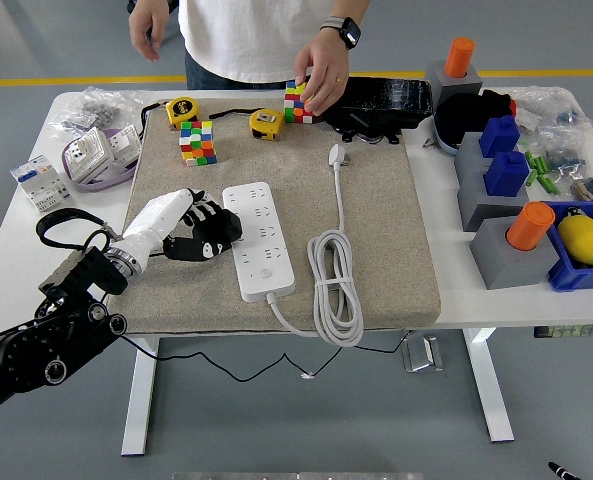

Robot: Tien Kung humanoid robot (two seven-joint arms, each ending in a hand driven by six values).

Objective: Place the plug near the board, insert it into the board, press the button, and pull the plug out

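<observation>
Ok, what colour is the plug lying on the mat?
White, like its cable; the plug shows best in the head view.

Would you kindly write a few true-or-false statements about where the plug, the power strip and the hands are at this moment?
1. The plug sits in a socket of the power strip. False: it lies loose on the mat, beyond the strip.
2. The left hand is at the strip's left edge. True.
3. The person's hand is on a colourful cube. True.
4. The left hand grips the white cable. False: it holds nothing.
</observation>
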